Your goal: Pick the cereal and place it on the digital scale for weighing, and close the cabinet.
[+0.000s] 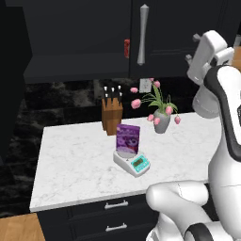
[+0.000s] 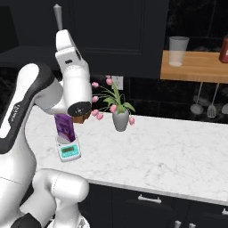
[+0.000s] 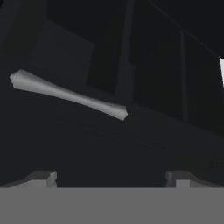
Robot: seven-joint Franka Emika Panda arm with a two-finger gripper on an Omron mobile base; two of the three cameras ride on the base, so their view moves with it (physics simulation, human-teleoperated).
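Facing the black cabinet (image 1: 84, 33), the end effector (image 3: 111, 177) has its two finger tips set wide apart with nothing between them. A long silver bar handle (image 3: 68, 95) on the cabinet door runs slantwise across the hand view, above the tips and apart from them.

Down on the white marble desk (image 1: 75, 174), the purple cereal (image 1: 127, 140) box stands upright on the digital scale (image 1: 133, 163), whose teal display panel faces the front edge. Print on the box is too blurred to read. Just behind it stands a wooden knife block (image 1: 112, 115) with dark handles, and to the right a grey vase of pink tulips (image 1: 161, 120). A small red can (image 1: 126, 48) shows in the gap beside the cabinet door. Dark drawers (image 1: 113, 216) with silver pulls sit under the desk. From the right base view, a wooden shelf (image 2: 196, 67) carries a clear glass (image 2: 177, 50), with utensils hanging beneath.
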